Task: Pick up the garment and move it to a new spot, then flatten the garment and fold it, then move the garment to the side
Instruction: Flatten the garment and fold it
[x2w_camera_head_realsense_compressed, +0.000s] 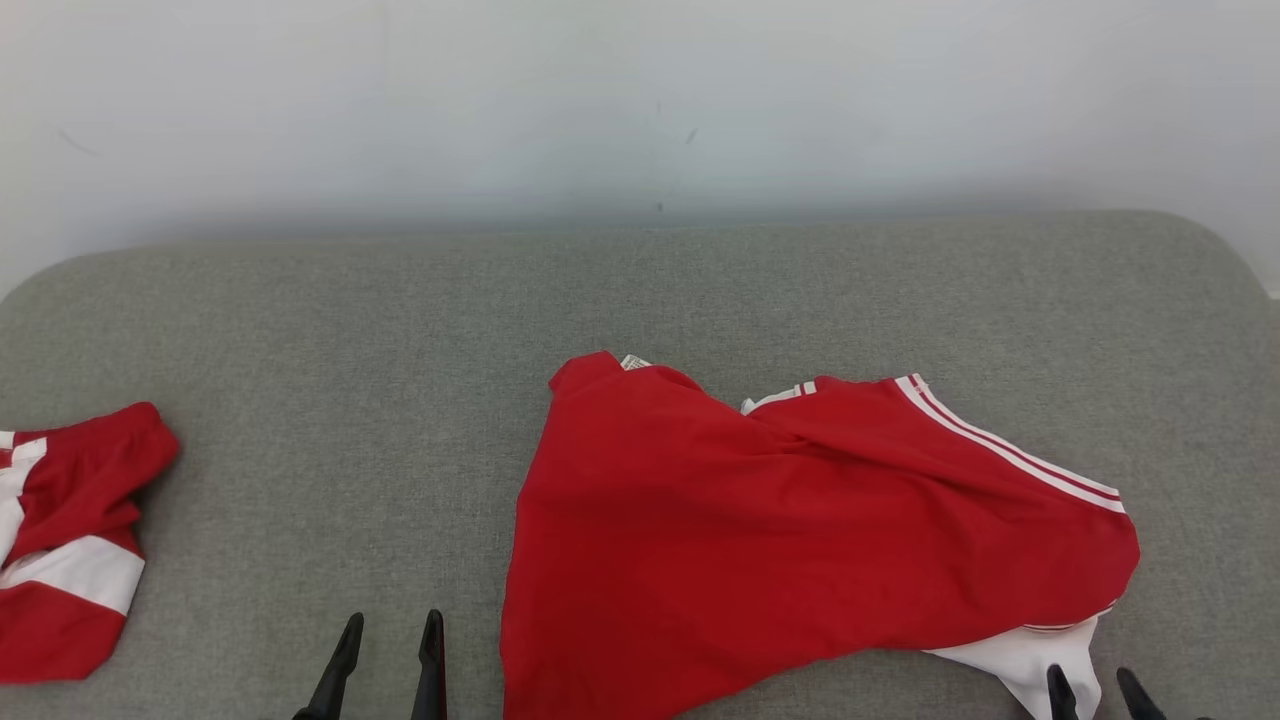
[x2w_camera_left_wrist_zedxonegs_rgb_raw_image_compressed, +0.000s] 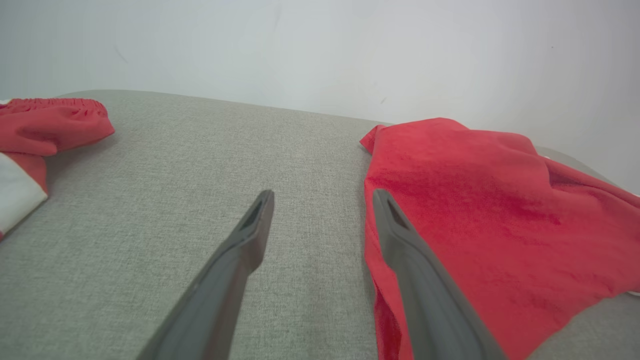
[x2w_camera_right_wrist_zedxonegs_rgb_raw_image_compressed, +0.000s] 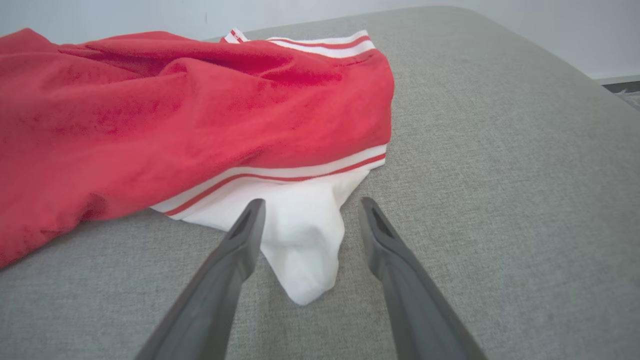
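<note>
Garment (x2w_camera_head_realsense_compressed: 800, 520): 1 pc, red top w/ white-and-red striped trim. Lies rumpled, not flat, on grey fabric surface (x2w_camera_head_realsense_compressed: 640, 300), from centre over to robot's right, front part running to the near edge. White tag (x2w_camera_head_realsense_compressed: 635, 362) shows at far left corner. White sleeve end (x2w_camera_right_wrist_zedxonegs_rgb_raw_image_compressed: 305, 250) pokes out from under the red at near right corner.

Right gripper (x2w_camera_head_realsense_compressed: 1090, 673): low at near right, just by that white sleeve end. Fingers (x2w_camera_right_wrist_zedxonegs_rgb_raw_image_compressed: 235, 255) spread apart. In right wrist view the white tip lies on the surface between them, not pinched, nothing gripped.

Left gripper (x2w_camera_head_realsense_compressed: 394, 617): near front edge, just left of garment's left border. Fingers (x2w_camera_left_wrist_zedxonegs_rgb_raw_image_compressed: 250, 230) wide apart, nothing between them but bare grey cloth. In left wrist view its right finger overlaps the red edge; contact or not, can't tell.

Second garment (x2w_camera_head_realsense_compressed: 70, 540): red w/ white panels, bunched up, far left of surface, well apart from the first & from both grippers.

Wall (x2w_camera_head_realsense_compressed: 640, 100): pale, plain, a few small marks, directly behind surface.
</note>
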